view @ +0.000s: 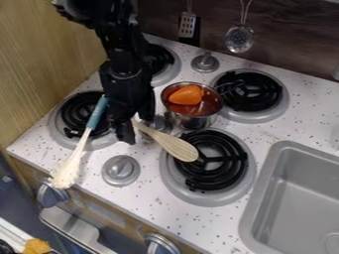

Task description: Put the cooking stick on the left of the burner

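Camera view, four burners, one pot, one wooden spoon, one blue-handled utensil, one gripper, its closure unclear

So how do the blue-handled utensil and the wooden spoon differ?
The blue-handled utensil has a blue grip and whitish head, while the wooden spoon looks plain tan. The utensil's head lies near the stovetop's front edge; the spoon's overlaps a burner. Both have slim handles.
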Controlling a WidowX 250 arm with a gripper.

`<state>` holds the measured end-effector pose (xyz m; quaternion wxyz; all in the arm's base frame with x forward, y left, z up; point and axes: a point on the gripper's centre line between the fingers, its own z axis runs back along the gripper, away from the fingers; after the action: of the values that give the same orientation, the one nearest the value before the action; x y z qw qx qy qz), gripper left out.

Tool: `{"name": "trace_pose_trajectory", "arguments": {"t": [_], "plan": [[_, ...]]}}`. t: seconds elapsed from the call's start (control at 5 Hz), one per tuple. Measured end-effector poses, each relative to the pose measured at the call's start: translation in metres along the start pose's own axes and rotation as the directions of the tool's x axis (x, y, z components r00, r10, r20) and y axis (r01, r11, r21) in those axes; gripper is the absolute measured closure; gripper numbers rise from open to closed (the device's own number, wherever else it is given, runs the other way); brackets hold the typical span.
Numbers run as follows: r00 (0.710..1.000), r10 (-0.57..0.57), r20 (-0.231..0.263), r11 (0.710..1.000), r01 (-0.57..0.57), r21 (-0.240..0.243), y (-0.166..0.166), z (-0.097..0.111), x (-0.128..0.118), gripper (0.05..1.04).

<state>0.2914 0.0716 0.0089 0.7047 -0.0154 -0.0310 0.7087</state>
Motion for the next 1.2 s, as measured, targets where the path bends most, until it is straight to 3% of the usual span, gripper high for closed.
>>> {"name": "trace_pose_trajectory", "arguments": {"t": [0.8,1.0,1.2], "plan": [[0.999,-0.009,-0.047,0.999,0.011,0.049,0.006,-0.013,0.0,0.104],[0.998,-0.045,-0.046,0.998,0.047,0.042,0.0,-0.014,0.001,0.305],[0.996,-0.075,-0.037,0.997,0.076,0.02,-0.006,-0.014,0.0,0.618]]}}
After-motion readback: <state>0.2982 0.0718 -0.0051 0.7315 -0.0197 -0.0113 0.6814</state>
